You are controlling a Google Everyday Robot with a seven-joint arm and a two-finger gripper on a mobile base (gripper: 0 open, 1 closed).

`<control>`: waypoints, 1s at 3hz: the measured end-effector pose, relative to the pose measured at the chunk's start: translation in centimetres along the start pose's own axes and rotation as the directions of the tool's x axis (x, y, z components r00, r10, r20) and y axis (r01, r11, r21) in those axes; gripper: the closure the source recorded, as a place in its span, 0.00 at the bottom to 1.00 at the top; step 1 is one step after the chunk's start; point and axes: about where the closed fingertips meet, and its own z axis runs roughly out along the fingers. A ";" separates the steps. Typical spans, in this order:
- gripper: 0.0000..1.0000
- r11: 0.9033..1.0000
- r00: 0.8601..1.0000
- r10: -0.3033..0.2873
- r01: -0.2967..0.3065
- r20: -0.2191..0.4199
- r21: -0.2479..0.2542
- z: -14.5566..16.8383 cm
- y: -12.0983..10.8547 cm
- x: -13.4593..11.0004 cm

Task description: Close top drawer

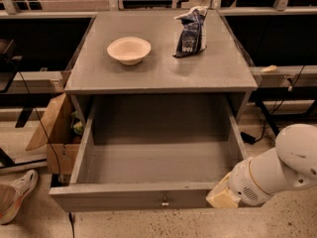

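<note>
The top drawer (124,198) is a wide grey box pulled far out of the grey cabinet, empty inside, with a small brass knob (164,201) at the centre of its front. My white arm comes in from the lower right. The gripper (222,197) sits at the right end of the drawer front, beside its front right corner. Its white body and cream-coloured end show, in front of the drawer front. The lower drawers are hidden under the open one.
A cream bowl (129,49) and a dark blue chip bag (190,31) sit on the cabinet top (158,71). A cardboard box (57,133) stands left of the cabinet. A shoe (17,195) is on the floor at lower left. Cables run at right.
</note>
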 end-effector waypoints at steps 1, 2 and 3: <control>1.00 1.000 1.000 0.005 -0.005 0.002 0.000 0.3 -0.1 -0.1; 0.81 1.000 1.000 0.014 -0.014 0.012 0.002 1.0 -0.6 -0.7; 0.58 1.000 1.000 0.005 -0.006 0.026 0.011 1.7 -1.3 -2.0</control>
